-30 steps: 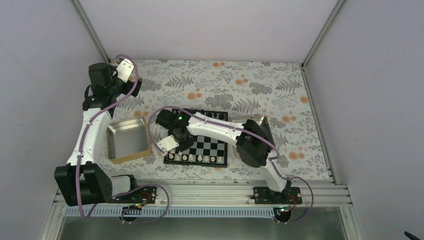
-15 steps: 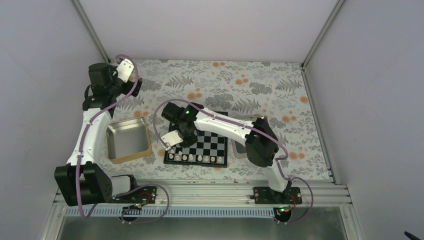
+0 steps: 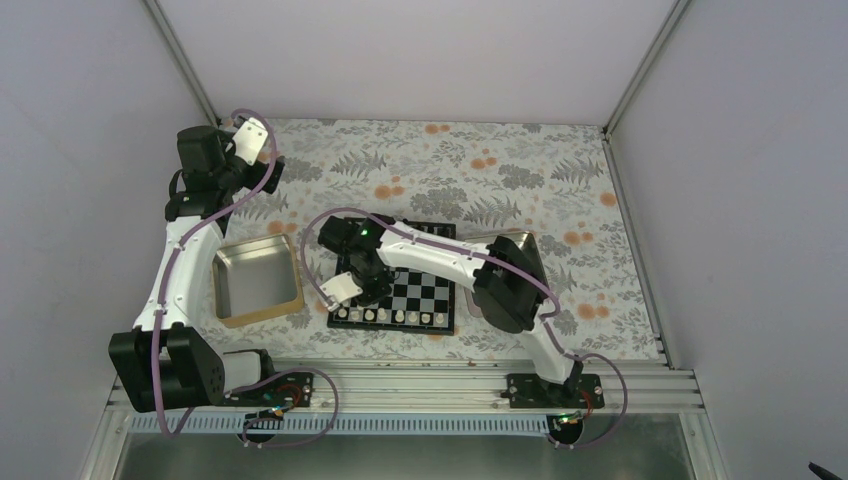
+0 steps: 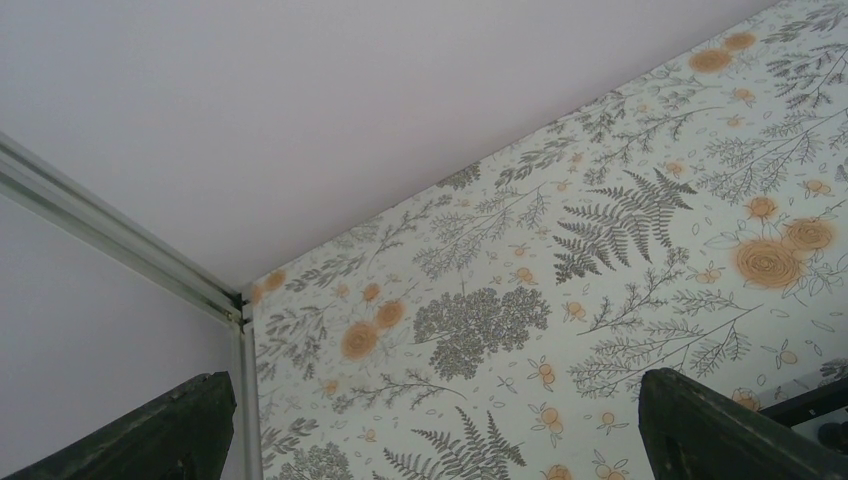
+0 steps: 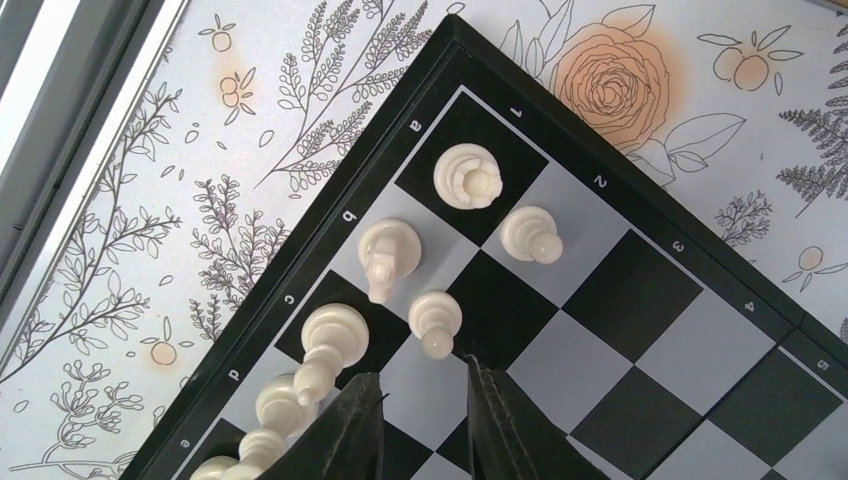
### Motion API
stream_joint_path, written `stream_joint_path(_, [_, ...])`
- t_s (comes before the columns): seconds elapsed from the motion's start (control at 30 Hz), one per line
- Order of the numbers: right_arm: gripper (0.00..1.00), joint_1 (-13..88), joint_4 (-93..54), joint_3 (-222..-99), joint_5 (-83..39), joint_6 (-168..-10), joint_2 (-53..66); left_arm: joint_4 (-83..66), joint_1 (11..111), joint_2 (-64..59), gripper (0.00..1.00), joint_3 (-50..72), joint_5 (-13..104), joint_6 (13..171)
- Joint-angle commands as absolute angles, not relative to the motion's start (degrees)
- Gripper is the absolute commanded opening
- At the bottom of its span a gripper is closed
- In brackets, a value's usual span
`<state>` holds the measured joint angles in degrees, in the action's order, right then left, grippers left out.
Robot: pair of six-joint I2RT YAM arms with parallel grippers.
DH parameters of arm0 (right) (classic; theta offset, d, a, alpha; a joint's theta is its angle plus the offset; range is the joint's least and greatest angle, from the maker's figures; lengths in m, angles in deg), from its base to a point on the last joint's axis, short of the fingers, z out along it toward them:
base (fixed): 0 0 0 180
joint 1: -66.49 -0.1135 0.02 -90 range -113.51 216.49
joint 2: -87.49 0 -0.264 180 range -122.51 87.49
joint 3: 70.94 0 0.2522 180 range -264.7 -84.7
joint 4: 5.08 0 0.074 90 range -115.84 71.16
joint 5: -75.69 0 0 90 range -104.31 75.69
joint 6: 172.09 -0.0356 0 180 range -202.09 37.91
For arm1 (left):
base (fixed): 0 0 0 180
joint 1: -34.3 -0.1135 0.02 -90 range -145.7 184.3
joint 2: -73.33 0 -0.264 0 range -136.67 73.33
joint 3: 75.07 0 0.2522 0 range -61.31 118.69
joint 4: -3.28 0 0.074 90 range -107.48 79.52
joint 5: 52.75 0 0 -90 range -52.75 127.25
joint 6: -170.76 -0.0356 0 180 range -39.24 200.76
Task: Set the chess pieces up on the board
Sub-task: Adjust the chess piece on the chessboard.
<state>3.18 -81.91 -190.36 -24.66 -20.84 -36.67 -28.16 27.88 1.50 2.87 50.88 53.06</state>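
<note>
The black-and-silver board (image 3: 425, 292) lies at the table's near middle. Cream chess pieces (image 3: 390, 316) stand along its near row. In the right wrist view the board's corner (image 5: 600, 290) shows a rook (image 5: 467, 176), a knight (image 5: 388, 252), a bishop (image 5: 330, 340), and two pawns (image 5: 530, 233) (image 5: 435, 320). My right gripper (image 5: 425, 385) (image 3: 362, 290) is slightly open and empty, its tips just short of the nearer pawn. My left gripper (image 4: 430, 430) (image 3: 252, 140) is wide open and empty, raised at the far left, away from the board.
A square metal tray (image 3: 258, 280) sits left of the board. A second metal tray (image 3: 515, 240) lies to the right, mostly hidden by my right arm. The enclosure's walls and corner post (image 4: 240, 300) stand close to my left gripper.
My right arm shifted slightly back and to the right over the board, then returned to the near left corner. The left arm has not moved.
</note>
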Motion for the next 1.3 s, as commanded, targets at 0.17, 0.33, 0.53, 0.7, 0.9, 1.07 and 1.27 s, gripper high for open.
stream_joint_path(0.17, [0.24, 2.50, -80.86, -192.14, -26.41, -20.75, -38.76, -26.86, 27.29, 2.66, 1.00, 2.40, 51.93, 52.89])
stream_joint_path(0.33, [0.24, 2.50, -80.02, -192.36, -25.91, -20.96, -39.41, -26.82, 27.20, 2.96, 1.00, 2.20, 52.22, 52.90])
stream_joint_path(0.53, [0.24, 2.50, -79.42, -192.40, -25.50, -21.00, -40.23, -26.75, 27.09, 3.10, 1.00, 2.08, 52.41, 52.90])
stream_joint_path(0.7, [0.23, 2.59, -79.45, -192.28, -25.38, -20.86, -40.82, -26.83, 27.00, 3.26, 1.00, 2.04, 52.67, 52.90])
stream_joint_path(0.9, [0.21, 2.60, -79.84, -192.23, -25.82, -20.78, -41.14, -26.81, 26.96, 3.22, 1.00, 1.97, 52.96, 52.81])
stream_joint_path(1.07, [0.13, 2.68, -79.59, -192.12, -25.84, -20.73, -41.63, -26.79, 26.91, 3.21, 1.00, 1.90, 52.98, 52.82])
stream_joint_path(1.27, [0.04, 2.81, -80.17, -192.10, -25.55, -20.91, -41.25, -26.76, 26.83, 3.11, 1.00, 1.95, 53.12, 52.86])
